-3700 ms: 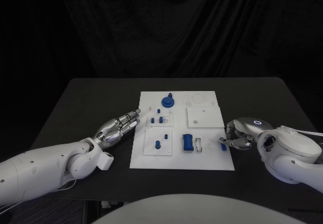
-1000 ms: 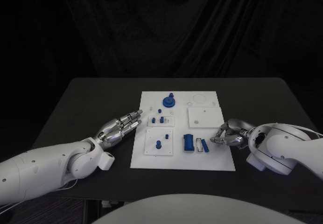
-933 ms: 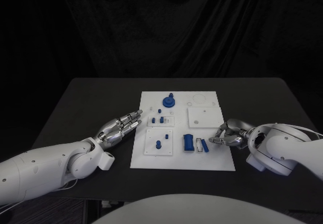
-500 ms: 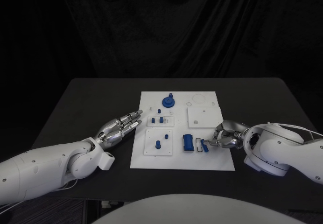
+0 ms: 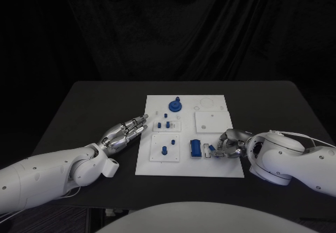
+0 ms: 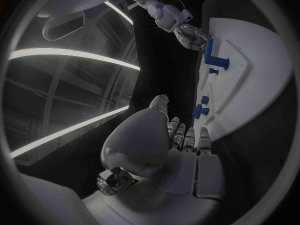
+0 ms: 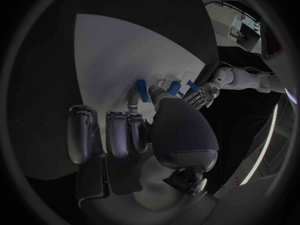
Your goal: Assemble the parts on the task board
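Moved inward over the task board (image 5: pixel 217 167), right hand (image 5: pixel 231 144) pinches a blue part (image 5: pixel 211 149) in its fingers.

Bare black table (image 5: pixel 98 97) on the far side and along the left and right edges, with room to pass. Left hand (image 5: pixel 125 132) held open in the air just beside the left edge of the task board (image 5: pixel 224 167), blocking that side. Right hand (image 5: pixel 231 144) over the near right part of the board, pinching a small blue part (image 5: pixel 210 148) next to a blue block (image 5: pixel 195 149), so no room there. Low, wide blue disc lying at the far middle. Small blue pegs (image 5: pixel 164 125) sticking up on the left half. Flat white square plate (image 5: pixel 212 121) on the far right, low and easy to pass over.
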Motion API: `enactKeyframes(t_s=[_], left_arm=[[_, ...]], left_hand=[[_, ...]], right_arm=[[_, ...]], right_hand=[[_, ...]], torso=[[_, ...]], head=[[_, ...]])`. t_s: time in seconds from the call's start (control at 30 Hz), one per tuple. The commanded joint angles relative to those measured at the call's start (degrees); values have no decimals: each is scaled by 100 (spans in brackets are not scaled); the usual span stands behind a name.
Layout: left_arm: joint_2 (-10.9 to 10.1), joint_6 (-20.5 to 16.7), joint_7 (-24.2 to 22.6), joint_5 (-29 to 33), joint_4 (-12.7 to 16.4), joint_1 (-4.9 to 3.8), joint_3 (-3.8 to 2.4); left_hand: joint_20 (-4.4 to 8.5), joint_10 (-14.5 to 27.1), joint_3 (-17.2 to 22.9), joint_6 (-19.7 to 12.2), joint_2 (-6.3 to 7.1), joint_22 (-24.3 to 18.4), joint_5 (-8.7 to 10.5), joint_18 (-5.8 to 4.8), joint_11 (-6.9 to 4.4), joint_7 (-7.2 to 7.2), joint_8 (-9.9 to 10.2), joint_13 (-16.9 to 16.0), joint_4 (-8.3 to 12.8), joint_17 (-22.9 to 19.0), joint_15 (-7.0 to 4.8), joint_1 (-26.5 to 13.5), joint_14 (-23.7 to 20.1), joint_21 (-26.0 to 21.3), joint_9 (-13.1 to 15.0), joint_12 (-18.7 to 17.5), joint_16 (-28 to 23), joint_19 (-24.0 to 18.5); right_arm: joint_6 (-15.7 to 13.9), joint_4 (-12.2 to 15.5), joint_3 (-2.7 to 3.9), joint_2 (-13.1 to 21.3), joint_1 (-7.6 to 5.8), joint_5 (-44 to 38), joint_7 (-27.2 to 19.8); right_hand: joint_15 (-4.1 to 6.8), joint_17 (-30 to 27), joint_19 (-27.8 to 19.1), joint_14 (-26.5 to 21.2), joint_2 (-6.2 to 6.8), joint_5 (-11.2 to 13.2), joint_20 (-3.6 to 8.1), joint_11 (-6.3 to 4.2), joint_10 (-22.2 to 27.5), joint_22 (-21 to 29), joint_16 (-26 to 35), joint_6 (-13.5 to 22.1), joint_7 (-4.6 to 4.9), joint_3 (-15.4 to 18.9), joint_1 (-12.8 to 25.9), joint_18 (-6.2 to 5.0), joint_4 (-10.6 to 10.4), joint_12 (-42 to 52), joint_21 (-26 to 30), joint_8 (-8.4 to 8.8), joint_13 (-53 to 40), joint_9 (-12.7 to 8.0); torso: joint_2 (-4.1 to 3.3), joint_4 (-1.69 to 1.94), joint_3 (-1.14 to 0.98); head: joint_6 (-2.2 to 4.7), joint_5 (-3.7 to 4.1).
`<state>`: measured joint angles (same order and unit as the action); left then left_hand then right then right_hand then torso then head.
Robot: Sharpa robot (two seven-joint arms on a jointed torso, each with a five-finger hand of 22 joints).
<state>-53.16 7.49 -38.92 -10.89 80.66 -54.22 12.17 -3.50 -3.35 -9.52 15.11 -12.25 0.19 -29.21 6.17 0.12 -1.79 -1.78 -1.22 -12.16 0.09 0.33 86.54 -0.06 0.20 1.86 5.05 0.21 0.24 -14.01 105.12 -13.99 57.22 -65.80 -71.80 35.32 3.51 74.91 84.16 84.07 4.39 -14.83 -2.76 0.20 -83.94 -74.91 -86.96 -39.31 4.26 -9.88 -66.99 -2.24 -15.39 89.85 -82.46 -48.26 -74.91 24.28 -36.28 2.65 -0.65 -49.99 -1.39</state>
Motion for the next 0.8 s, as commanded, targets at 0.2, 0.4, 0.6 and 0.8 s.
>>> enactKeyframes(t_s=[0.2,0.4,0.6,0.8], left_arm=[[23,117,-146,27,-1,8,-5],[22,125,-134,27,-8,8,-5],[17,135,-121,27,-9,8,-5],[24,155,-104,27,-12,8,-5]], left_hand=[[-37,-2,36,23,12,9,-40,85,58,-36,-21,-9,3,-9,55,37,6,-7,10,25,-21,-10],[-44,-1,44,24,8,11,-40,84,63,-42,-21,-8,8,-9,65,36,6,-6,10,25,-21,-9],[-50,-1,49,27,6,13,-41,83,66,-46,-21,-8,11,-9,72,35,6,-5,10,26,-21,-8],[-61,-3,58,33,3,16,-41,81,74,-52,-22,-9,16,-9,83,32,6,-3,11,29,-21,-6]], right_arm=[[17,-81,-22,-106,157,-378,90],[7,-106,-22,-147,194,-512,93],[206,-83,-22,-176,203,-1153,208],[653,-9,-22,-233,210,-2030,368]], right_hand=[[33,806,245,453,9,-63,33,-27,-606,-1227,24,44,-12,-10,-73,12,32,15,63,42,-1509,-25],[39,792,236,449,-42,-694,36,-31,-606,-1222,32,92,-16,-112,-287,8,142,15,83,78,-1509,-5],[3,801,210,451,63,-2007,19,20,-606,-1203,27,206,52,-394,-584,-4,368,15,144,305,-1509,-87],[-84,792,169,446,195,-2170,-55,122,-606,-1174,32,347,176,-564,-668,-23,525,15,235,620,-1509,-240]], torso=[[-10,-3,-6],[-2,-10,-3],[-5,-11,-6],[1,-5,-7]], head=[[-1,-10],[-1,-24],[-1,-30],[-1,-18]])
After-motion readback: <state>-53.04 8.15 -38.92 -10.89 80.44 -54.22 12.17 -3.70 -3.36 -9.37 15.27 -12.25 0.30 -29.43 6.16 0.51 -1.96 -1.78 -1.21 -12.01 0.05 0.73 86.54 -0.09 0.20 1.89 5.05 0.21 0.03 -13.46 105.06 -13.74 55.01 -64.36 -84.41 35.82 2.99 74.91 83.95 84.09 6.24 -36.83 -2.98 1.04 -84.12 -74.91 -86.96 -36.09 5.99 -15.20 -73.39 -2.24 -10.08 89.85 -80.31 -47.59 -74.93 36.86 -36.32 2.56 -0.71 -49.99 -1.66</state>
